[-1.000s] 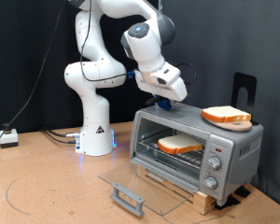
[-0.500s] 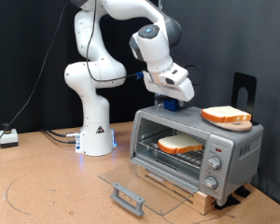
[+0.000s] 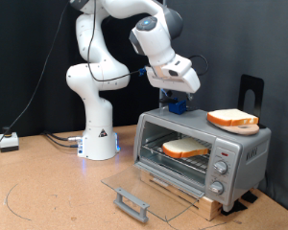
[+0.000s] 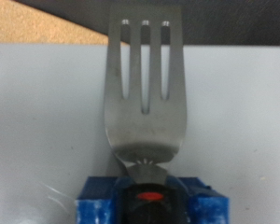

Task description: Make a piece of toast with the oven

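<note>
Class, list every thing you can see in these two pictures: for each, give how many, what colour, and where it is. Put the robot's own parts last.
oven: one, silver, at the exterior view's right, glass door dropped open.
piece of toast: one, pale with tan crust, on the rack inside the oven.
second slice: one, same colours, on top of the oven.
slotted spatula: one, silver metal with a blue base, filling the wrist view, blade over the oven's grey top.
black stand: one, behind the oven.
table: one, brown, under everything.
cables: several, dark, beside the robot's base.
robot arm: one, white, at the exterior view's centre left.
gripper: one, above the oven's top; whether the fingers are open or closed not discernible.
</note>
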Controlling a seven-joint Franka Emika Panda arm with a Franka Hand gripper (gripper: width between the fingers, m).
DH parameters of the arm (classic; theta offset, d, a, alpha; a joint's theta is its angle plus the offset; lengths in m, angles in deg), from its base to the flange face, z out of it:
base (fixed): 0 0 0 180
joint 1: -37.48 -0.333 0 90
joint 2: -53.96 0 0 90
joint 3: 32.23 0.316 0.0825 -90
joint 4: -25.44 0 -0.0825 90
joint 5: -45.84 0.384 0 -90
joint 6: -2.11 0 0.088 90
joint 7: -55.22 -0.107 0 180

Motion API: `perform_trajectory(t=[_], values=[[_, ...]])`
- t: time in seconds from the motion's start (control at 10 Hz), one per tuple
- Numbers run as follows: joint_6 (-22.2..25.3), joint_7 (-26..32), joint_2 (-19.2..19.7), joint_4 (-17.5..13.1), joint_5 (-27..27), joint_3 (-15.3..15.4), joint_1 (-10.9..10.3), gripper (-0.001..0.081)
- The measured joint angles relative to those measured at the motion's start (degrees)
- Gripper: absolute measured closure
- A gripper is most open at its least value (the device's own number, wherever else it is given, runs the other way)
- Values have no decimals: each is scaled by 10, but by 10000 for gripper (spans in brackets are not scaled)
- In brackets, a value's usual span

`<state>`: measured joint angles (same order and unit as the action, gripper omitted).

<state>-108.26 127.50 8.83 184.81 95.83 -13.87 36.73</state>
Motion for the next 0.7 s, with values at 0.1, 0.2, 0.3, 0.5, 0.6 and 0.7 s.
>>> perform_trajectory(t=[0.1,0.2,0.3,0.5,0.6,0.7], values=[[13,0,-22,3,0,-10,0,-3],[13,-1,-20,3,-1,-9,0,-3],[19,5,-16,2,-7,-13,2,-3],[29,38,1,0,-37,-46,20,-3],[30,48,11,-3,-49,-63,32,-3],[30,52,21,-5,-61,-77,46,-3]])
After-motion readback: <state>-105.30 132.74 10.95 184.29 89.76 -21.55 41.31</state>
